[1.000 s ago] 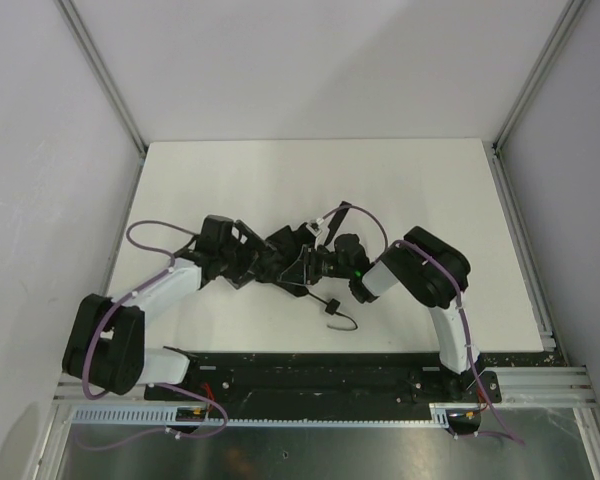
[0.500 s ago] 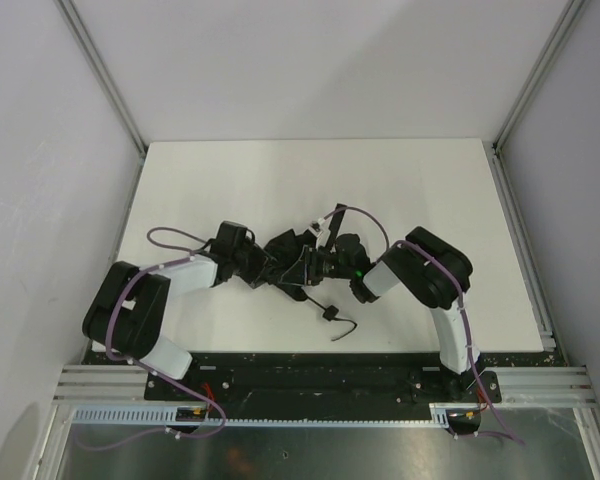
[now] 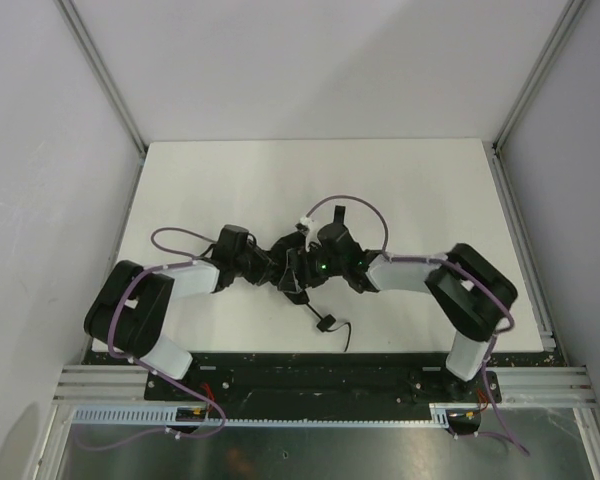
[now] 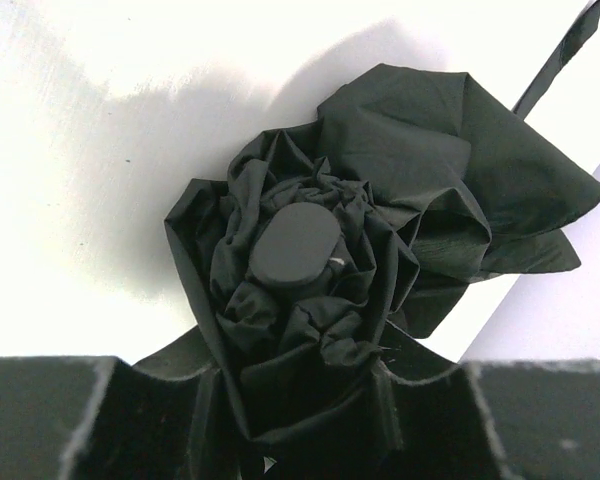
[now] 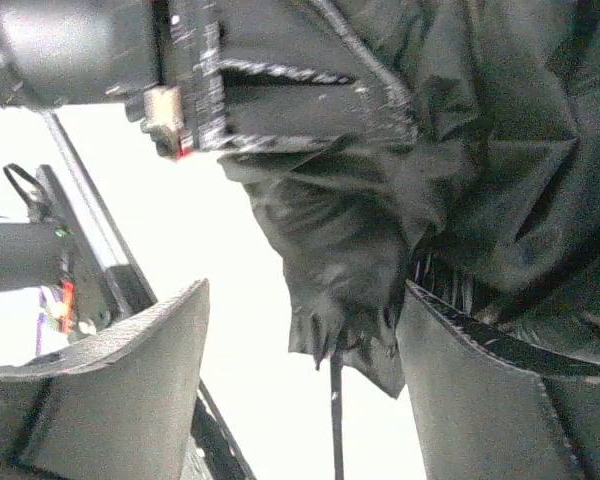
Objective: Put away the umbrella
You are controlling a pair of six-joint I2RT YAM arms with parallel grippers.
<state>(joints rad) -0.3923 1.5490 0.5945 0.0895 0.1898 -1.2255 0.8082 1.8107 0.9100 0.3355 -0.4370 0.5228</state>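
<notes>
Umbrella [image 4: 365, 250] | my left gripper [image 4: 295, 425] clamps its bunched end, likely steadying it | my right gripper [image 5: 305, 300] wide, astride fabric.

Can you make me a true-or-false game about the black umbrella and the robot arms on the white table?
1. The black fabric folding umbrella lies bunched up on the white table. True.
2. It is spread wide open like a roof. False: its fabric is crumpled together.
3. The right gripper has its jaws apart. True.
4. The umbrella's thin black wrist cord trails toward the far wall. False: it trails toward the near edge, where the arms are bolted.
5. The left gripper has its jaws on either side of the umbrella's fabric. True.
</notes>
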